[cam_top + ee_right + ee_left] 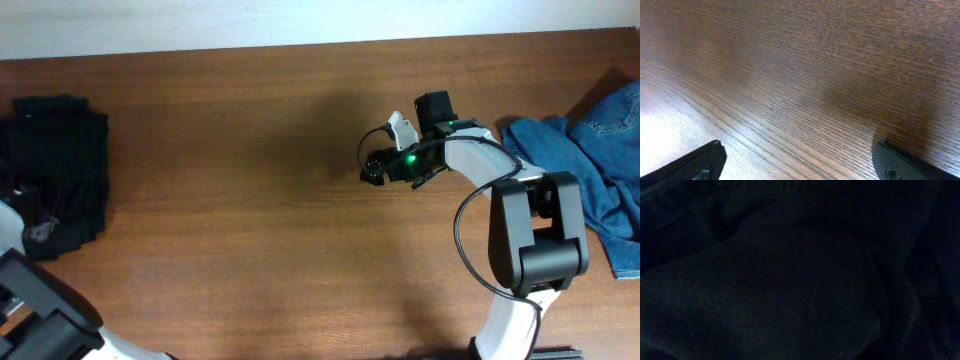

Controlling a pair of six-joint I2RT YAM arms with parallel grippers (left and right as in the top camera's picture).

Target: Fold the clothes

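The wooden table (250, 120) takes up nearly everything I can see. At its right edge lies a rumpled pair of blue jeans (600, 165). Far across, at the left edge, the black clothes (60, 160) sit in a dark heap, well apart from the jeans. The left gripper (35, 228) is down at that heap's near side, jaws together; its camera sees only black cloth, so I cannot tell whether any is pinched. The right gripper (372, 170) hovers over bare wood, jaws wide apart, holding nothing.
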